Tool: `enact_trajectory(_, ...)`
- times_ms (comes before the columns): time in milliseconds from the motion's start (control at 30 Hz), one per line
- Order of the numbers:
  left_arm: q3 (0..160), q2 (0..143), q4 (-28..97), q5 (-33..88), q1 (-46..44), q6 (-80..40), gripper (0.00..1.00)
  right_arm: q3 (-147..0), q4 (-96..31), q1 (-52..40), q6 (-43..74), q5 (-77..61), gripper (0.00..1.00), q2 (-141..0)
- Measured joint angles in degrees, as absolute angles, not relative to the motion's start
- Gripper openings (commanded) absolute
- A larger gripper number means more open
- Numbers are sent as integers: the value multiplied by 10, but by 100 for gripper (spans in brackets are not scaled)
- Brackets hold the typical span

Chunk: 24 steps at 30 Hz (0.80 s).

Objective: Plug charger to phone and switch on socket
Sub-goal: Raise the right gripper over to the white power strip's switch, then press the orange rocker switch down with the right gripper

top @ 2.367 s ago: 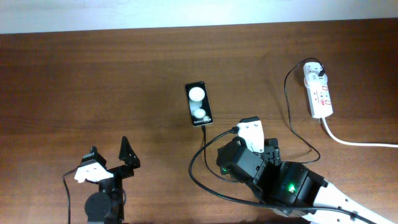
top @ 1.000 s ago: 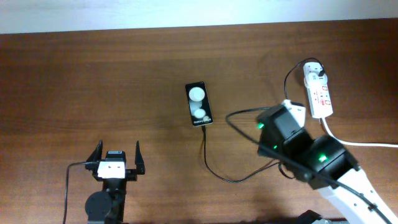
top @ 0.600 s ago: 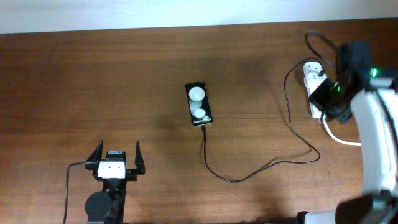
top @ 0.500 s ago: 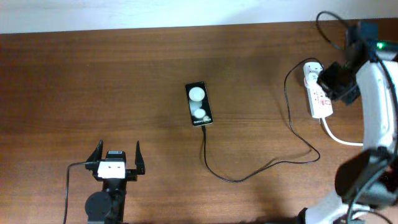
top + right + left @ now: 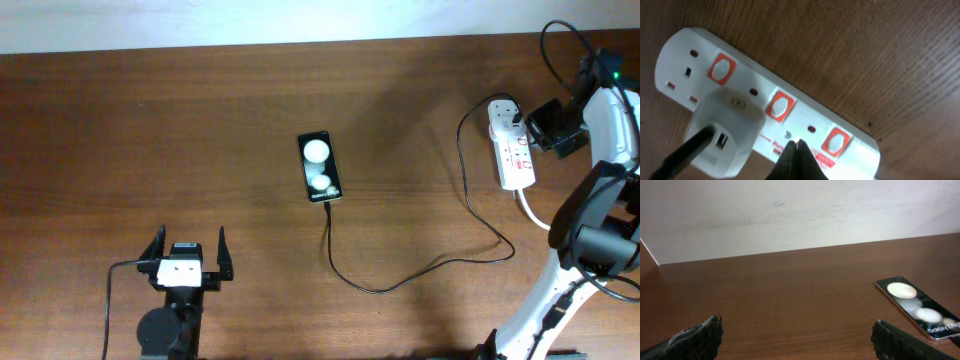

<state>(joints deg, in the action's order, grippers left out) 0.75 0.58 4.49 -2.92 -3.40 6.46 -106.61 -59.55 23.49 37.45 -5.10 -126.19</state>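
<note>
The black phone (image 5: pixel 320 167) lies flat at mid-table, also at the right of the left wrist view (image 5: pixel 917 307). The charger's thin black cable (image 5: pixel 380 289) meets the phone's near edge, loops across the table and rises to its white adapter (image 5: pixel 510 114), which is plugged into the white socket strip (image 5: pixel 517 158). My right gripper (image 5: pixel 552 128) is beside the strip. Its tips (image 5: pixel 796 145) are shut and hover over the strip (image 5: pixel 850 155) just below the middle red switch (image 5: pixel 779 106), next to the adapter (image 5: pixel 725 125). Near the front left, my left gripper (image 5: pixel 188 246) stands open and empty (image 5: pixel 796 326).
The strip's thick white cord (image 5: pixel 545 222) runs off to the right under the right arm (image 5: pixel 585 235). A pale wall (image 5: pixel 790 215) rises behind the table's far edge. Bare wooden tabletop (image 5: pixel 150 130) stretches between the phone and the left gripper.
The right arm has swung from the front middle of the table up to the far right, ending beside the socket strip. The left gripper has stayed open in place over the last second.
</note>
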Motion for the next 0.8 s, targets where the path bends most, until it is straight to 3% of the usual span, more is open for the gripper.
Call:
enact_trajectory(267,8,6,45,-29,-34,65,99,-1067,-535,230,376,-84,4,-1306)
enact_trajectory(800,8,6,45,-29,-34,65,99,-1082,-549,212,390,-41,4,-1321)
